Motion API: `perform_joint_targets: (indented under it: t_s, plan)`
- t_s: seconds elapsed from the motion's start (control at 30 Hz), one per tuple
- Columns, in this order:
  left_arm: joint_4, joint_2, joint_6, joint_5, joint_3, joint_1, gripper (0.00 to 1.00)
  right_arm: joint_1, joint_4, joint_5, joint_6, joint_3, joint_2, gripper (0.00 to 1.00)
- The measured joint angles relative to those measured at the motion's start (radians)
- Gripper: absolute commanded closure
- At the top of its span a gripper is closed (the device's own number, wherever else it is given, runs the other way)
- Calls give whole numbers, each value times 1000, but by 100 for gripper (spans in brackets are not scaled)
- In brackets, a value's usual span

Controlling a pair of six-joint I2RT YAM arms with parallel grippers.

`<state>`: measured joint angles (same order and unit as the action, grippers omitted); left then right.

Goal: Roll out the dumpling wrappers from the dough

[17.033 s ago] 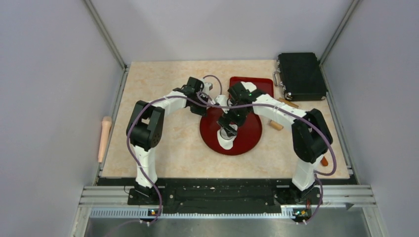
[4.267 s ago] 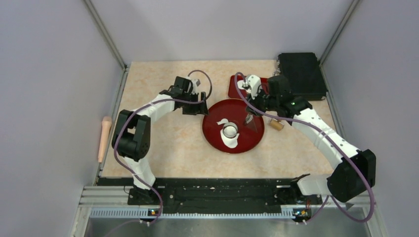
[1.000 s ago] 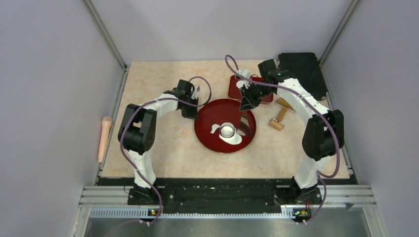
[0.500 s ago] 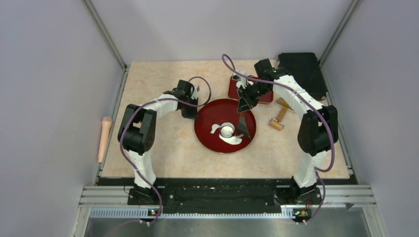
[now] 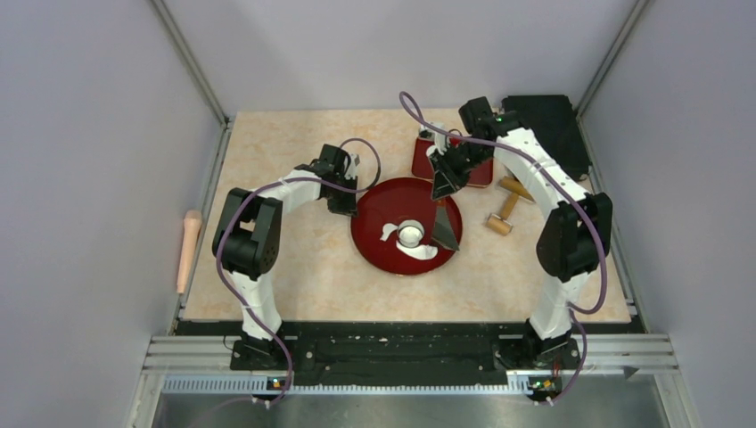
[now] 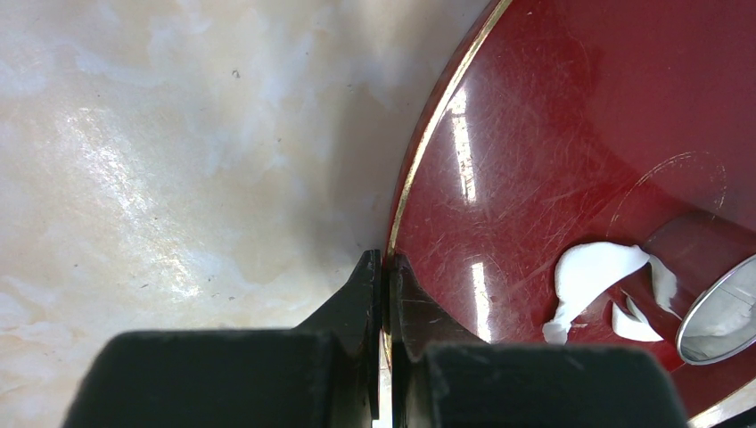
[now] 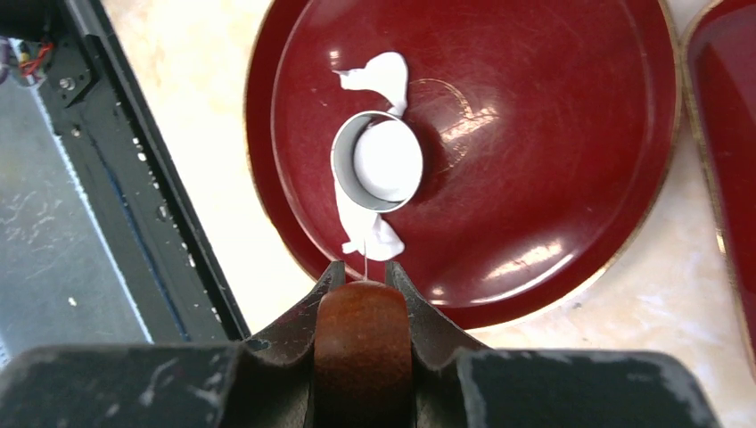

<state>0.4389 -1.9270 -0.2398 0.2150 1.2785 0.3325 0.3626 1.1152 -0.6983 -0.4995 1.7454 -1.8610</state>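
A round red plate (image 5: pixel 379 250) (image 7: pixel 553 143) sits mid-table. On it stands a small metal ring (image 5: pixel 410 234) (image 7: pixel 343 169) with a round white dumpling wrapper (image 7: pixel 388 160) inside. Ragged scraps of dough (image 7: pixel 379 73) (image 6: pixel 588 272) lie on either side of the ring. My left gripper (image 5: pixel 348 207) (image 6: pixel 385 259) is shut on the plate's gold rim at its left edge. My right gripper (image 5: pixel 441 189) (image 7: pixel 364 272) hangs above the plate's right side. It is shut on the brown wooden handle (image 7: pixel 361 357) of a scraper, whose blade (image 5: pixel 444 230) points down at the plate.
A rectangular red tray (image 5: pixel 481 174) (image 7: pixel 735 134) lies behind the plate, a black case (image 5: pixel 544 120) at the back right. A small wooden-handled roller (image 5: pixel 502 212) lies right of the plate. A rolling pin (image 5: pixel 189 250) rests outside the left edge.
Since four seconds ago the plate has shifted slightly left with my left gripper on its rim. Over the last second the right arm has drawn back a little, and the scraper stays over the plate.
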Motion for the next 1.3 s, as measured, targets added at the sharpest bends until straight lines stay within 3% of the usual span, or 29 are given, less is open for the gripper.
perform_joint_targets:
  t_s: [0.23, 0.5, 0.97, 1.3]
  plan:
    - [-1, 0, -1, 0, -1, 0, 100, 2, -5, 109, -18, 37, 0, 100]
    - [-1, 0, -2, 1, -1, 0, 100, 2, -19, 132, -71, 63, -67, 100]
    - [-2, 0, -2, 2, -1, -1, 100, 13, 65, -4, -205, 89, -113, 100]
    - [-8, 4, -2, 2, -6, -1, 100, 15, 97, -78, -206, 84, -130, 100]
